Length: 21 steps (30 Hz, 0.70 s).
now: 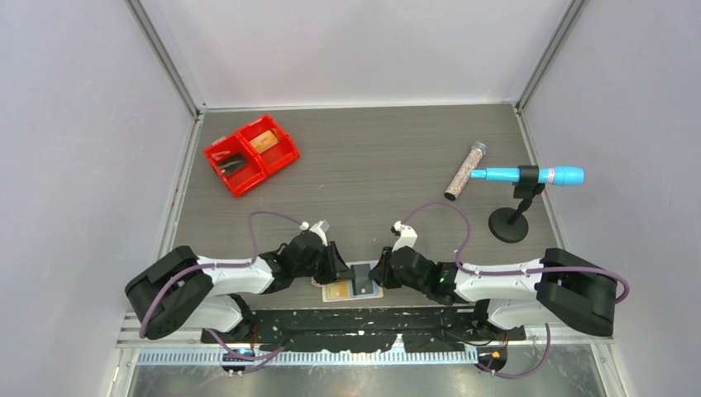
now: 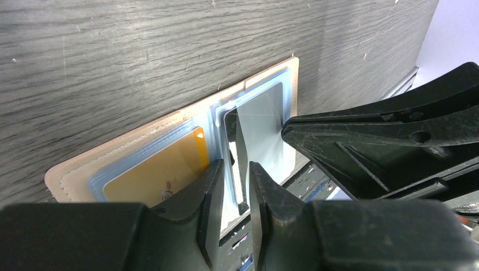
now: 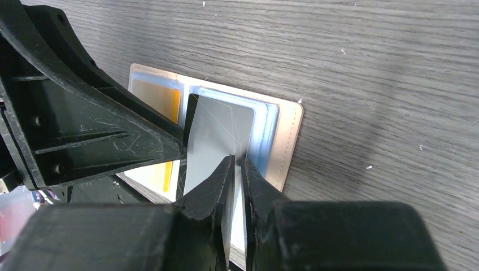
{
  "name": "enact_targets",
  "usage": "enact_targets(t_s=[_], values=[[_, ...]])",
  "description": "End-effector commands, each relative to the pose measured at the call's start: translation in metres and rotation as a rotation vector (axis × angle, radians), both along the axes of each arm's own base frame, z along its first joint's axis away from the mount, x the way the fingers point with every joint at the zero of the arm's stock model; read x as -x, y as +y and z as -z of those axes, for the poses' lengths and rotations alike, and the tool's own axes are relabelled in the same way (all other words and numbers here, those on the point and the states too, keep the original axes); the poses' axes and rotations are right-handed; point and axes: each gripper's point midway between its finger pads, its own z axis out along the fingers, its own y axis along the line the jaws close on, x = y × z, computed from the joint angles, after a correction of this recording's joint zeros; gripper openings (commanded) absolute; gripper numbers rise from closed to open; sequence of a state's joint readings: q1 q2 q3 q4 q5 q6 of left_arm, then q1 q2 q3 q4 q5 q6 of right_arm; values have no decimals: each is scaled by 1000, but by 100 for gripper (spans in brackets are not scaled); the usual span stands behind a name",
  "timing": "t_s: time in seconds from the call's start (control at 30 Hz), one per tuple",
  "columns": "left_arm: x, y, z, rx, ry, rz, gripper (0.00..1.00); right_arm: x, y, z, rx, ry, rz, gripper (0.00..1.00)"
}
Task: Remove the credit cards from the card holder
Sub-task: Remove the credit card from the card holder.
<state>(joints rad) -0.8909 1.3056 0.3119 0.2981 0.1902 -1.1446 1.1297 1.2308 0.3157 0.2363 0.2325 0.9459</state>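
The tan card holder (image 1: 326,284) lies spread open at the table's near edge, with its blue-grey panels up; it also shows in the left wrist view (image 2: 73,175) and the right wrist view (image 3: 288,141). A yellow card (image 2: 158,169) sits in its left panel. A grey card (image 3: 217,135) is tilted up out of the right panel. My right gripper (image 3: 238,164) is shut at the grey card's right edge. My left gripper (image 2: 236,169) is closing on the holder's inner panel at the fold. The two grippers (image 1: 340,266) (image 1: 380,271) face each other over the holder.
A red two-compartment bin (image 1: 250,154) stands at the back left. A glitter tube (image 1: 465,172) and a blue marker (image 1: 529,174) on a black stand (image 1: 507,225) are at the right. The table's near edge runs just under the holder.
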Motion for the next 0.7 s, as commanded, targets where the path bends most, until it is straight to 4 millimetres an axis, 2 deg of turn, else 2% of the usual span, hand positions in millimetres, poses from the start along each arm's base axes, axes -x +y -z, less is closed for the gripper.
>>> enact_targets(t_s=[0.0,0.23,0.53,0.67], values=[[-4,-6,-3,3,-9,-4,25,5,-6,9,30,20,1,17],[-2,-13,-5,47,18,-8,23,6,-6,10,27,22,1,17],[-2,-7,-6,38,17,-33,0,6,-12,12,37,18,18,17],[-1,-6,-6,45,14,-30,0,6,-15,14,43,19,29,17]])
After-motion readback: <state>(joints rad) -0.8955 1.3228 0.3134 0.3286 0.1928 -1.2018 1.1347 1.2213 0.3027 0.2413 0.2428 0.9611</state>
